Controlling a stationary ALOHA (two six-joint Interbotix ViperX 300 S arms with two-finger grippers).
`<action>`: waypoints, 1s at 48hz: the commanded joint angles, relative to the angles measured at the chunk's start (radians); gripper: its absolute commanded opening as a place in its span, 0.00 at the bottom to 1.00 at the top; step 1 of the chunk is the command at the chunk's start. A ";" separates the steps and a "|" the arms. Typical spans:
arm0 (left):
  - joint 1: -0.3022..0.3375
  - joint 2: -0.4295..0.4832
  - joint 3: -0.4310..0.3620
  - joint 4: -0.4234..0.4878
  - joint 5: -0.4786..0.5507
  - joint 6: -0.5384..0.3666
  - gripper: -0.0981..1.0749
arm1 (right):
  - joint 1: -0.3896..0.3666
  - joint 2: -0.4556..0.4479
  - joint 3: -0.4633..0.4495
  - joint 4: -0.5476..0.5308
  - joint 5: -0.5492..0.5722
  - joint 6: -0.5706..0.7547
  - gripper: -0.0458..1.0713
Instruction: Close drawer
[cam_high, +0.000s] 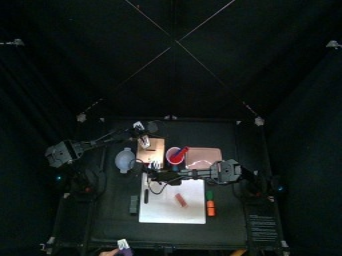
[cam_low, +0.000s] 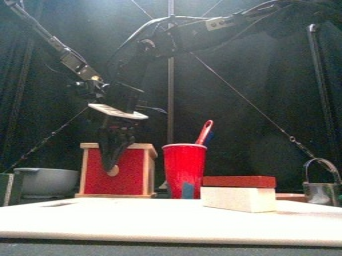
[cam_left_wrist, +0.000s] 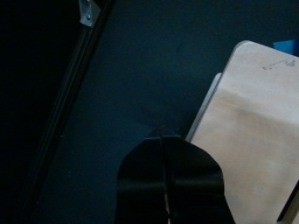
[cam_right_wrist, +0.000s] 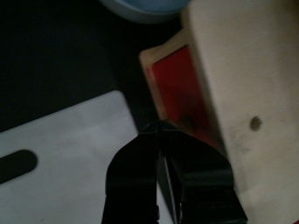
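Observation:
The light-tan wooden box unit (cam_high: 150, 150) stands at the table's middle left. Its drawer has a red front (cam_low: 115, 172) with a small pale knob, facing the front camera. How far the drawer stands out I cannot tell. My right gripper (cam_right_wrist: 156, 129) is shut and empty. Its tips are at the edge of the red drawer front (cam_right_wrist: 181, 83). In the front view the right gripper (cam_low: 112, 148) hangs down in front of the box. My left gripper (cam_left_wrist: 167, 138) is shut and empty, beside the box's tan top (cam_left_wrist: 257, 131).
A red cup (cam_low: 185, 170) with a red-handled utensil stands right of the box. A pinkish-red board (cam_high: 203, 155) lies to the right of it and a white sheet (cam_high: 174, 198) in front. A grey bowl (cam_low: 47, 182) sits at the left and a metal cup (cam_low: 321, 186) at the right.

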 joint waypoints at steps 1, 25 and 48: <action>-0.011 -0.015 -0.006 -0.003 0.005 0.000 0.10 | -0.043 -0.054 -0.009 -0.008 0.005 0.002 0.21; 0.008 -0.026 -0.037 0.000 -0.005 -0.002 0.10 | 0.051 -0.143 0.008 0.091 -0.015 0.002 0.21; -0.029 -0.193 0.005 -0.023 -0.083 -0.028 0.10 | 0.195 -0.520 0.465 0.064 -0.179 0.195 0.21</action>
